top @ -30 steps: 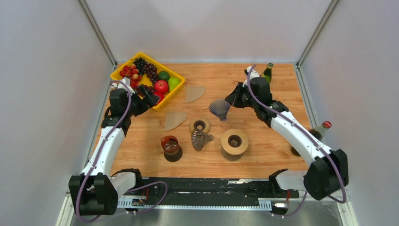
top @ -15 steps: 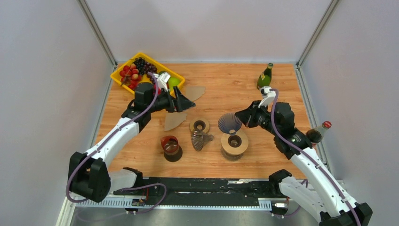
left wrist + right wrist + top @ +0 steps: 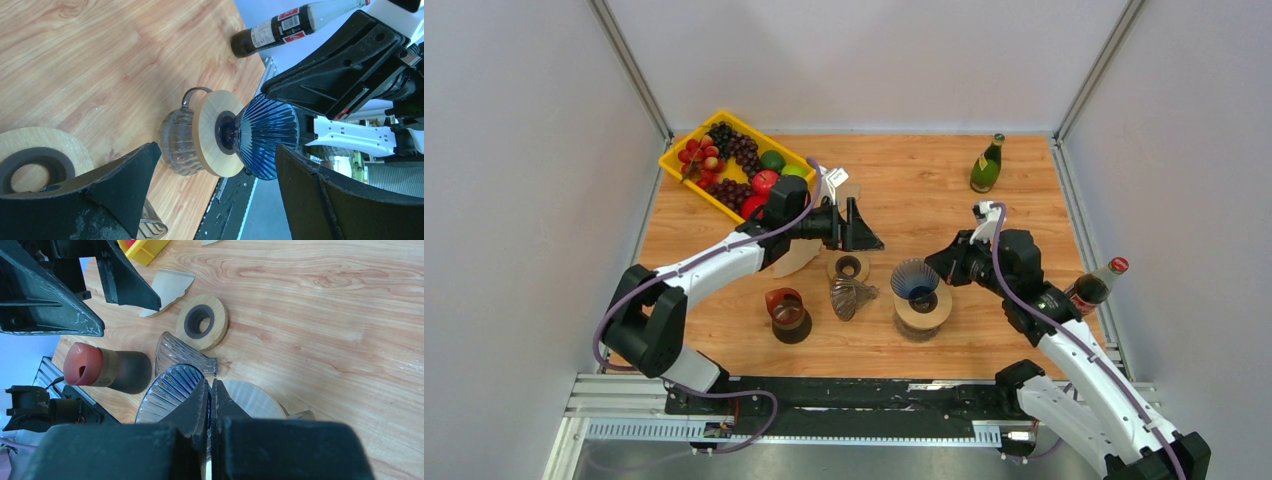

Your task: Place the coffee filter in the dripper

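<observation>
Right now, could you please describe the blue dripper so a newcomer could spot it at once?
On the wooden table, look right of centre, at the right gripper. The blue dripper it pinches opens upward; the clear dripper nearby lies toppled.

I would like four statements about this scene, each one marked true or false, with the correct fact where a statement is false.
1. The right pincer is shut on the rim of the blue dripper. True.
2. The left pincer holds a paper filter. False: it is open and empty, and a paper filter lies flat on the table.
3. The green bottle stands upright near the far edge of the table. True.
4. The blue dripper lies on its side on the table. False: it is upright, wide mouth up, with its narrow end at the wooden ring of the glass stand.
</observation>
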